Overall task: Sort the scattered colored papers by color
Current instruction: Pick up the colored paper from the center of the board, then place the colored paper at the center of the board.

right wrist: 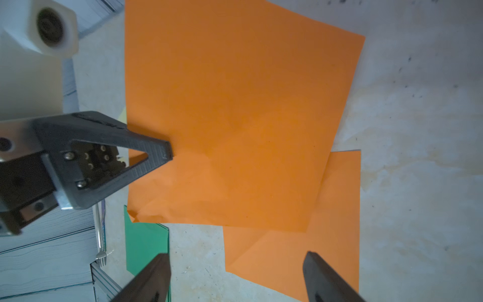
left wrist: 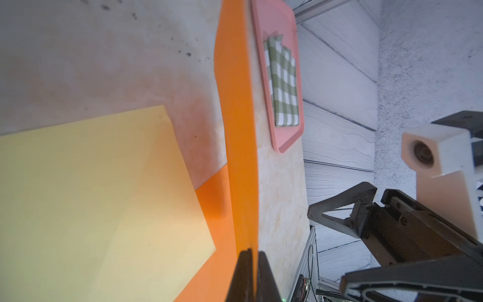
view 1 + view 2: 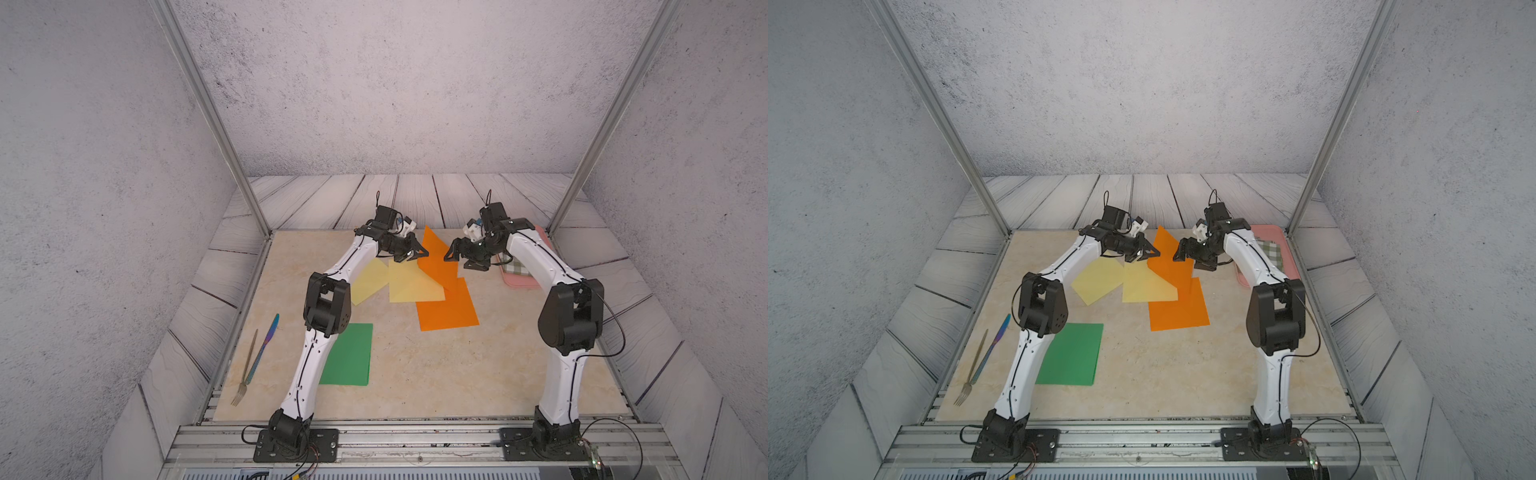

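In the left claw (image 3: 420,252), pinched edgewise, one orange paper (image 3: 436,258).

Beige marbled table (image 3: 415,374), green paper (image 3: 351,357) flat at the near left, pale yellow paper (image 3: 368,282) farther back, second pale yellow paper (image 3: 411,286) just beside it, overlapping a flat orange paper (image 3: 449,311), pink tray (image 3: 521,281) at the far right corner, fork (image 3: 248,365) and bluish knife (image 3: 264,347) along the left edge.
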You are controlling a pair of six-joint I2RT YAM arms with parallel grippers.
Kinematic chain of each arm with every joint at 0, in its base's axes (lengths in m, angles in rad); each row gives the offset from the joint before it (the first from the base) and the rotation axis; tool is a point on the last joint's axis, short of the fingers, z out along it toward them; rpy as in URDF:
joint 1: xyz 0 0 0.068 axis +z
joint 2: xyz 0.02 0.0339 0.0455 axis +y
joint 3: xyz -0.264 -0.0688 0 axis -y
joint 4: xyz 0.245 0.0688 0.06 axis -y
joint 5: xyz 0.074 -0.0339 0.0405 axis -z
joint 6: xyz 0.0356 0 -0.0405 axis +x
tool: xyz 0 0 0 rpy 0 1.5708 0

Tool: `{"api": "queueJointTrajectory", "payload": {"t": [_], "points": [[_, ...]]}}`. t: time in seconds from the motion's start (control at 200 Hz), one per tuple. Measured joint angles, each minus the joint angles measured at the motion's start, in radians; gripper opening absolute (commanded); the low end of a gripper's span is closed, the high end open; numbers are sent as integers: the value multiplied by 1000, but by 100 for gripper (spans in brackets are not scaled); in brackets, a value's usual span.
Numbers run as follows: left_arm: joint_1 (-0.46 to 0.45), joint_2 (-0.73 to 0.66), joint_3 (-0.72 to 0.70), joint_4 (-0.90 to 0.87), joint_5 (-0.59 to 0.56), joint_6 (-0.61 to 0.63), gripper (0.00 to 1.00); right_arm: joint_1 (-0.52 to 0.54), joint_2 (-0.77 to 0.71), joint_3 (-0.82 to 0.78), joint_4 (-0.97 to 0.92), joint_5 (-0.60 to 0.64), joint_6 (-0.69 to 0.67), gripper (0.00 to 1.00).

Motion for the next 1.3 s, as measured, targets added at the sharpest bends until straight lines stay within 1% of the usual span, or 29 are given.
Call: {"api": "queueJointTrajectory", "payload": {"t": [0.075, 0.185, 0.28, 0.445, 0.631, 0.746, 0.816, 0.901, 0.991, 1.071, 1.201, 1.296], "points": [[0, -75, -56, 5, -3, 6, 0, 0, -60, -32, 17, 0, 16, 85], [0, -223, -201, 30, -9, 7, 0, 0, -147, -106, 34, 4, 47, 86], [-3, -367, -353, 67, -18, -5, 0, 0, -232, -196, 55, 8, 77, 87], [-24, -644, -651, 168, -41, -73, 0, 0, -383, -317, 72, 22, 116, 88], [-72, -960, -975, 267, -82, -215, 0, 0, -513, -364, 92, 36, 156, 89], [-129, -1155, -1185, 313, -162, -315, 0, 0, -542, -369, 117, 36, 176, 89], [-184, -1271, -1310, 333, -229, -387, 0, 0, -542, -373, 130, 32, 186, 89], [-252, -1374, -1434, 344, -314, -467, 0, 0, -542, -383, 130, 16, 193, 89], [-312, -1442, -1547, 352, -409, -543, 0, 2, -544, -400, 133, -3, 197, 90], [-354, -1461, -1622, 357, -484, -598, 0, 2, -555, -437, 136, -18, 200, 90], [-397, -1437, -1728, 399, -583, -681, 0, 2, -595, -504, 129, -43, 204, 90], [-415, -1380, -1757, 414, -634, -722, 0, 2, -632, -523, 115, -55, 203, 90]]}}
